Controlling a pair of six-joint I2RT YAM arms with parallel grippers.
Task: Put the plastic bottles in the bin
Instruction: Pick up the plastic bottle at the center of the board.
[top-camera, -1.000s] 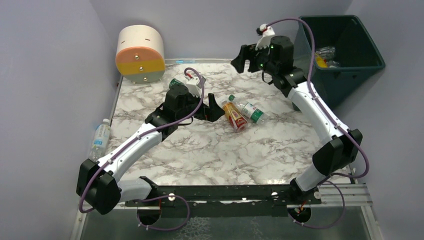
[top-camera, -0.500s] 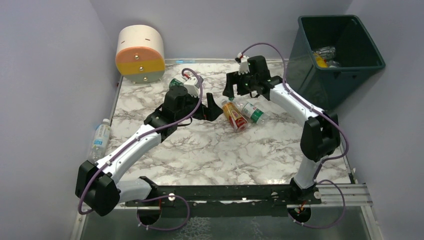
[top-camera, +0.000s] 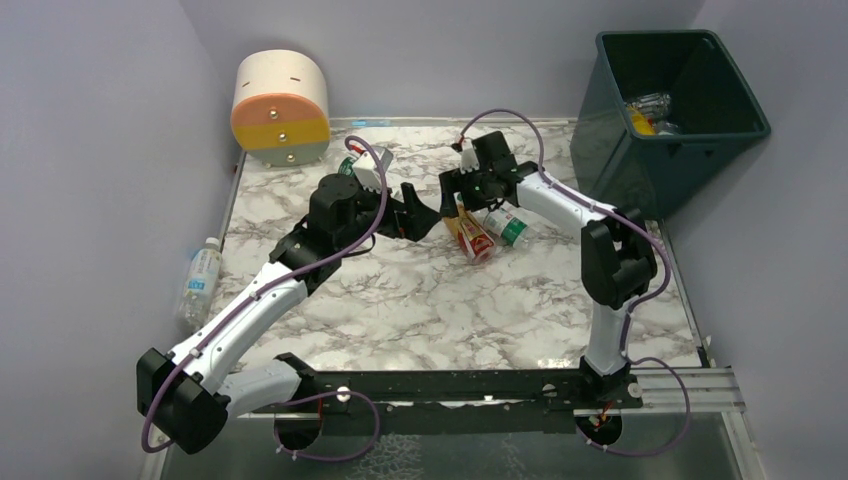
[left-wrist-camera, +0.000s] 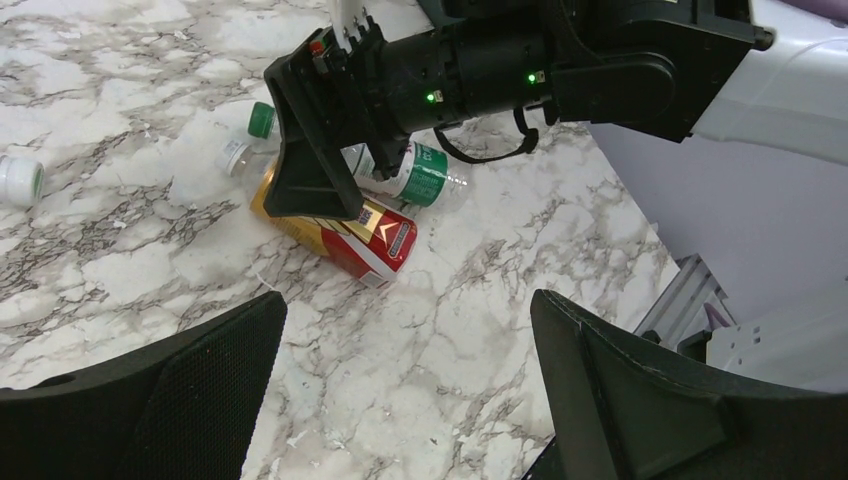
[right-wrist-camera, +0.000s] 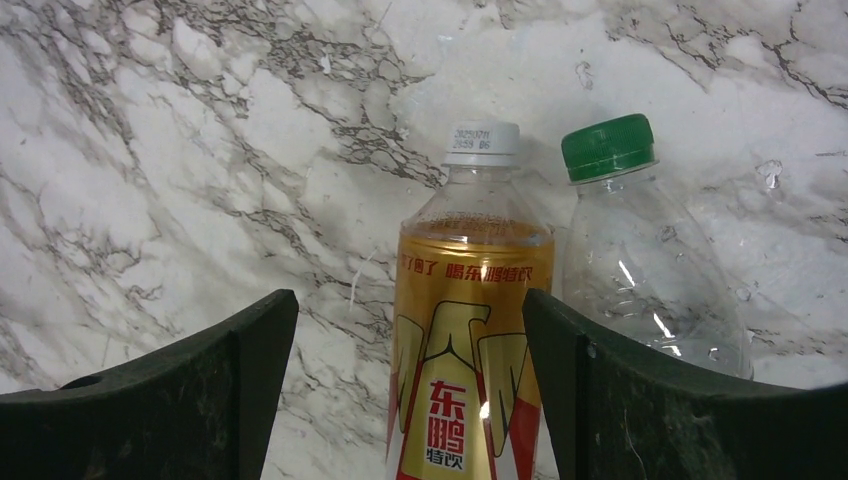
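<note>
Right gripper (right-wrist-camera: 405, 325), jaws spread and empty, frames the red-labelled orange drink bottle (right-wrist-camera: 465, 340) — empty-looking, likely light, smooth, prone to roll; take mid-label. Left gripper (left-wrist-camera: 405, 310) gapes empty too.

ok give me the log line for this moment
right gripper: open above red-label bottle | left gripper: open, empty | green-cap bottle: lying beside it | bin: some bottles inside

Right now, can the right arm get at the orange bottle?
Probably yes. The right gripper hangs open over the orange bottle, which lies between its jaws in the wrist view. The green-capped bottle lies close along one side and may crowd the jaw there.
</note>
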